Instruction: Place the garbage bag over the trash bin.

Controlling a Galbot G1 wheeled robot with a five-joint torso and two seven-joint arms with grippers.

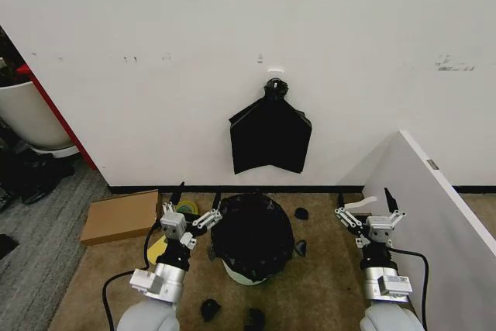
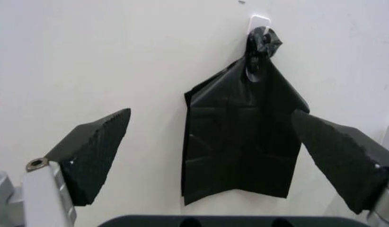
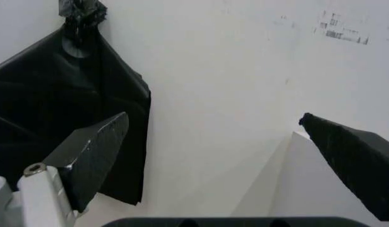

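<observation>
Left gripper point(image 1: 188, 225) hovered released, just beside the garbage bag point(image 1: 253, 236), which draped over the trash bin point(image 1: 242, 275) on the floor. Right gripper point(image 1: 372, 218) hung spread and empty, well apart on the bag's far side. Thin, crinkly and light, the film would likely slip; pinching a gathered fold near the rim looked safest. Beyond both, a flat black bundle point(image 1: 270, 137) hung on the wall.

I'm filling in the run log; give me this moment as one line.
garbage bag: draped over trash bin | left gripper: open, beside bin, empty | right gripper: open, apart from bin, empty | black bundle: hanging on wall
</observation>
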